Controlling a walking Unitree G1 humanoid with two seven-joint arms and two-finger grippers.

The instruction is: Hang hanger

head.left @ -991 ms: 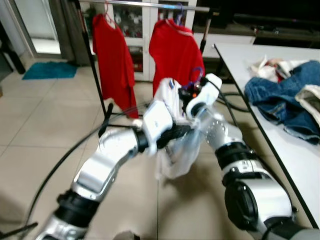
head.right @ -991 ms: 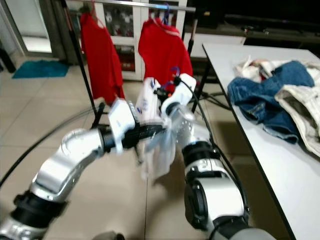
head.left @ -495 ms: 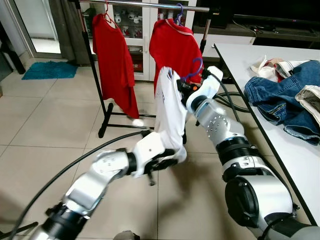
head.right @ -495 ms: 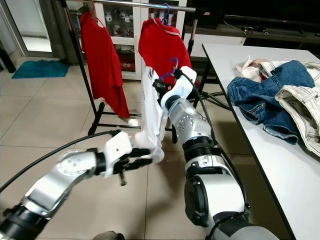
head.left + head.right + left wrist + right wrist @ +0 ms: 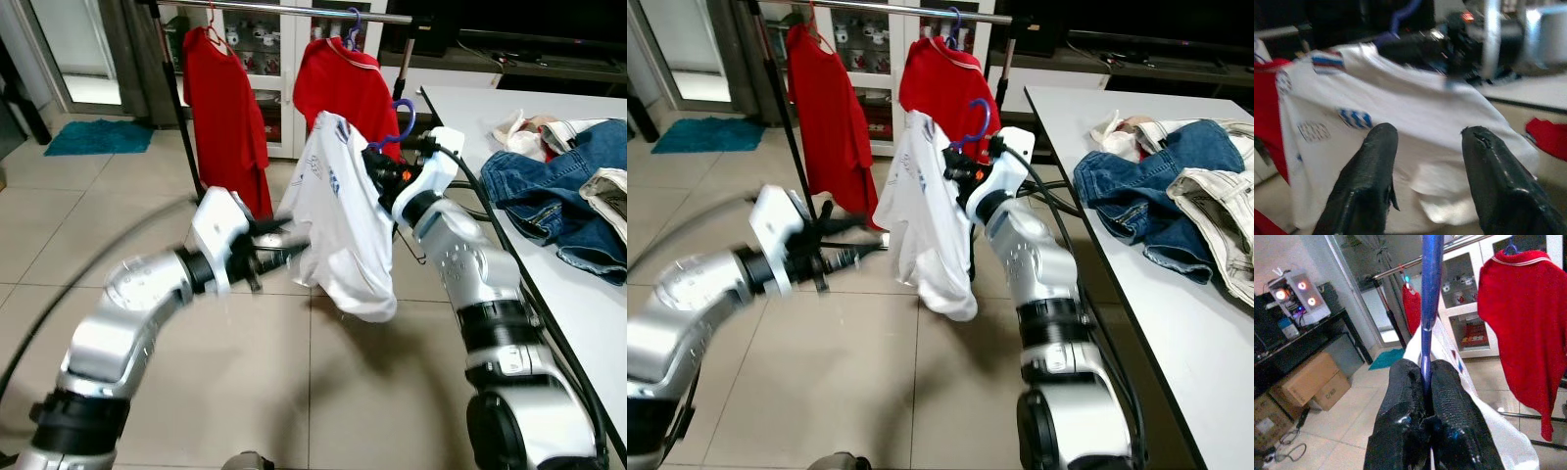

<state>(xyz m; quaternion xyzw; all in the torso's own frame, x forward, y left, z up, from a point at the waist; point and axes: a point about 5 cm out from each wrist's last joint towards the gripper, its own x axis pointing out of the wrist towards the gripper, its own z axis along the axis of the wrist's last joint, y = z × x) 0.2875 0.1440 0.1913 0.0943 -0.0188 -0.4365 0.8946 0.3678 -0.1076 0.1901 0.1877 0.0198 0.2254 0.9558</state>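
Observation:
A white T-shirt (image 5: 338, 220) with blue print hangs on a blue hanger (image 5: 405, 115). My right gripper (image 5: 384, 168) is shut on the hanger's neck (image 5: 1427, 340), holding it up in front of the clothes rail (image 5: 294, 10). My left gripper (image 5: 279, 252) is open, its fingers (image 5: 1374, 176) just short of the shirt's side (image 5: 1415, 127), apart from the cloth. Two red shirts (image 5: 223, 108) (image 5: 348, 93) hang on the rail behind.
The rail's black upright (image 5: 176, 88) stands at the back left. A white table (image 5: 578, 304) on the right carries jeans (image 5: 554, 181) and other clothes. Tiled floor (image 5: 147, 225) lies open in front; a teal mat (image 5: 96, 138) is far left.
My right gripper has raised the hanger and shirt higher and to the right. My left gripper let go of the shirt's lower hem and moved level to its side.

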